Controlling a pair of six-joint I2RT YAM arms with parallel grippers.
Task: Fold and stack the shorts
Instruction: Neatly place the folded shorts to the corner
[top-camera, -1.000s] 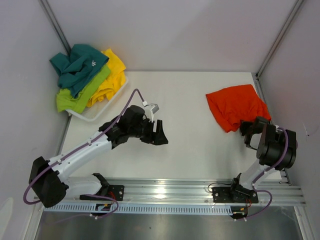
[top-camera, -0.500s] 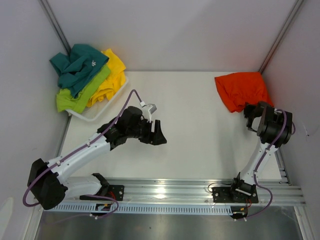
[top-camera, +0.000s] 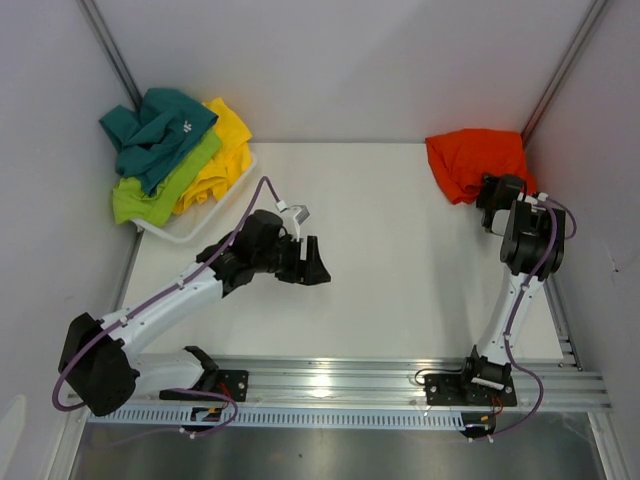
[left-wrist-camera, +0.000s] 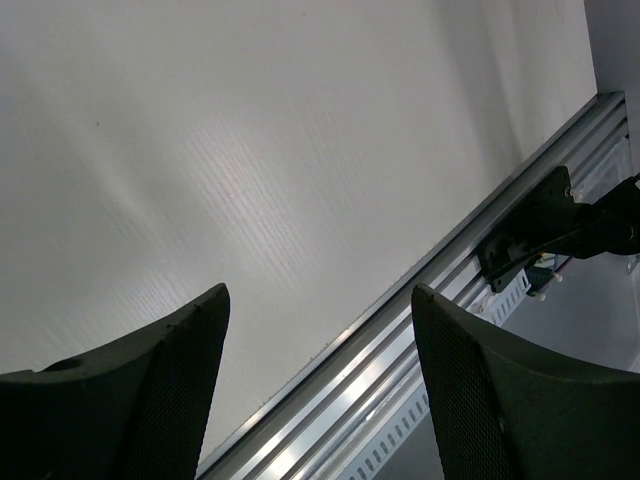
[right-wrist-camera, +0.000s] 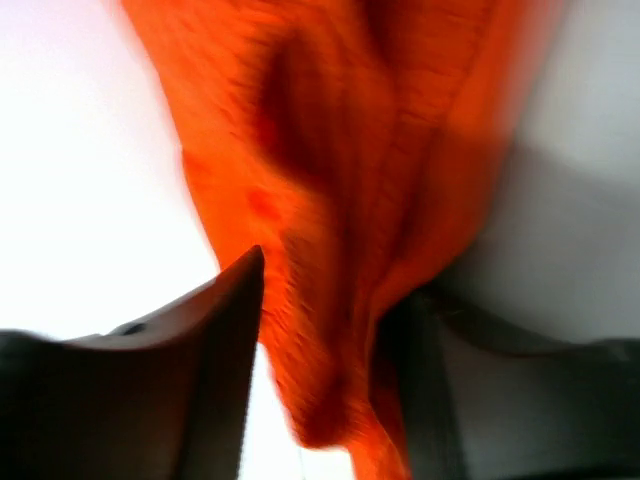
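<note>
Orange shorts (top-camera: 470, 160): seen folded into a compact bundle at the far right corner of the counter (top-camera: 400, 230); well apart from the other shorts.

Right gripper (top-camera: 490, 190): placed at the near edge of the orange bundle, touching it; in the wrist view its fingers (right-wrist-camera: 200, 340) are seen apart, with orange cloth filling the gap between them; whether the cloth is pinched or lies loose cannot be told, as that view is blurred.

Left gripper (top-camera: 312, 262): held wide over the bare middle of the counter; nothing is seen between its fingers (left-wrist-camera: 130, 400); it is pointed toward the right.

Teal shorts (top-camera: 160, 128): laid on top of the pile at the far left corner; a small white logo is shown on them.

Lime green shorts (top-camera: 150, 195): found under the teal pair; draped over the left rim of the tray (top-camera: 215, 215).

Yellow shorts (top-camera: 228, 145): laid at the right side of the same pile, partly covered by the green pairs.

Rail (top-camera: 350, 378): run along the near edge of the counter; both arm bases are bolted to it.
</note>
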